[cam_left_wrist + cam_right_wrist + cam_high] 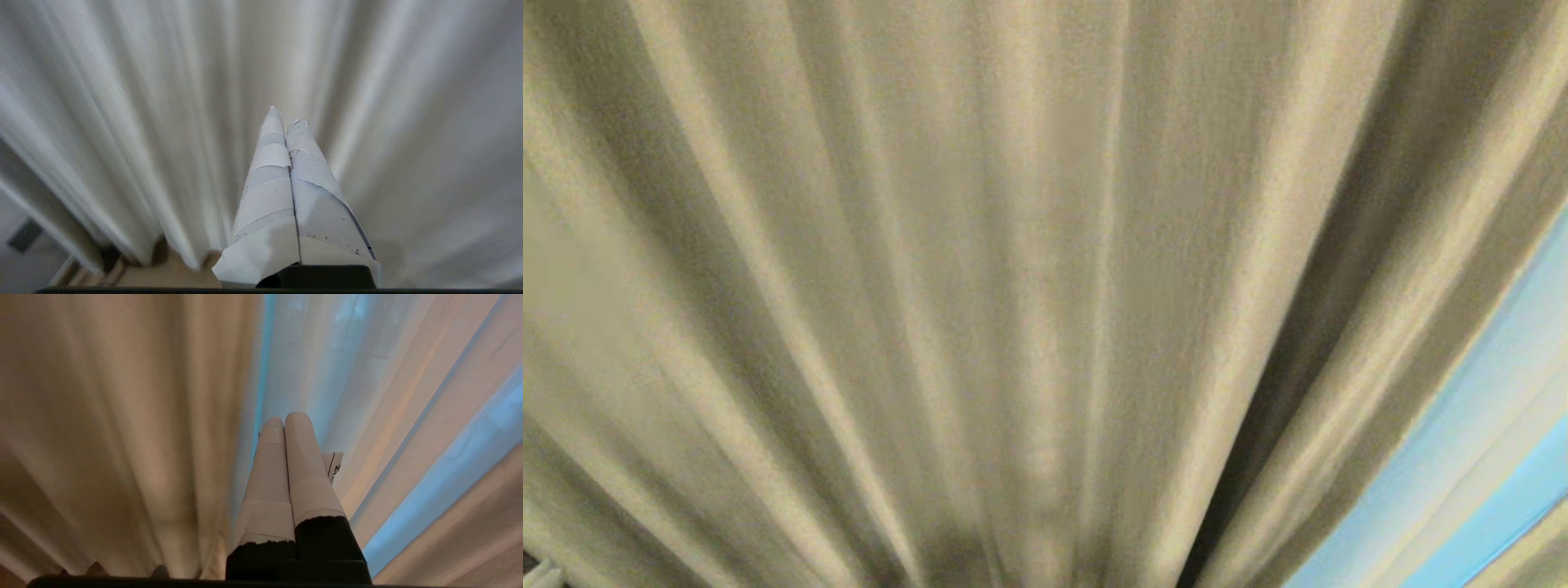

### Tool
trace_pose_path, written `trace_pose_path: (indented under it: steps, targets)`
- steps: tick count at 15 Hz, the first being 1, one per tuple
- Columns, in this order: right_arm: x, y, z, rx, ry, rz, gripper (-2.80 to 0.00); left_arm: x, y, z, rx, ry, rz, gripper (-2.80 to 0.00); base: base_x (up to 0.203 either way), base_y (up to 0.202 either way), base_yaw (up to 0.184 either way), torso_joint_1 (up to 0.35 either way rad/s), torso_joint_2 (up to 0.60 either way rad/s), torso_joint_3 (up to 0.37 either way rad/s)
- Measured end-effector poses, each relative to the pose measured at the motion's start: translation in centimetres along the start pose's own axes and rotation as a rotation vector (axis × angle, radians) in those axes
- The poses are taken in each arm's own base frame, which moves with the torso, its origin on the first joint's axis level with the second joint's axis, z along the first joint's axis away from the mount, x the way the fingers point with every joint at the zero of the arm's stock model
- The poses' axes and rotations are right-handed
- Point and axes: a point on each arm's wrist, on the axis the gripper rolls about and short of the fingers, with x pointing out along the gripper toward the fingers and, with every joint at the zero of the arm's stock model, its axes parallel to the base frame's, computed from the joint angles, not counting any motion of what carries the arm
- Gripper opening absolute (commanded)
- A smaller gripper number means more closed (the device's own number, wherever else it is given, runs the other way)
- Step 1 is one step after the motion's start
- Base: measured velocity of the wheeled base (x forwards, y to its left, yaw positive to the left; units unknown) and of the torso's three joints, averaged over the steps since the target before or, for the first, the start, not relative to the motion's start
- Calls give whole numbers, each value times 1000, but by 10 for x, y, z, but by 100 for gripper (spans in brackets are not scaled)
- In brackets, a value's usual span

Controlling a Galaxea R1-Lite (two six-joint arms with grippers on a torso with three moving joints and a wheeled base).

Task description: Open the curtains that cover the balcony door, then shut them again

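**Facing the drawn curtains with both tools pressed together**

Filling the head view, the cream curtains [1013,286] hang in deep vertical pleats directly in front of the robot. At the far right edge, the heavy layer ends and the thin sheer layer [1462,457] shows, lit pale blue from behind. Neither arm appears in the head view.

Left tool [284,116]: fingers wrapped in white tape, pressed together tip to tip, holding nothing. It points at the heavy folds and sits near them; contact cannot be confirmed.

Right tool [286,418]: fingers likewise together and empty. It points at the line where the heavy cream edge meets the sheer layer [367,396].

The balcony door is hidden behind the fabric.
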Motion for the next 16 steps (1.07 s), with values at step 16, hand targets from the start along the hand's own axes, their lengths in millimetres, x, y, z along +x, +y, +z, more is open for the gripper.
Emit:
trace_pose_path:
  steps: [16]
  targets:
    - [0,0,0,0,0,0,-280,-13,5,-25,99,-108,-179,-280,0,0,0,0,0,0]
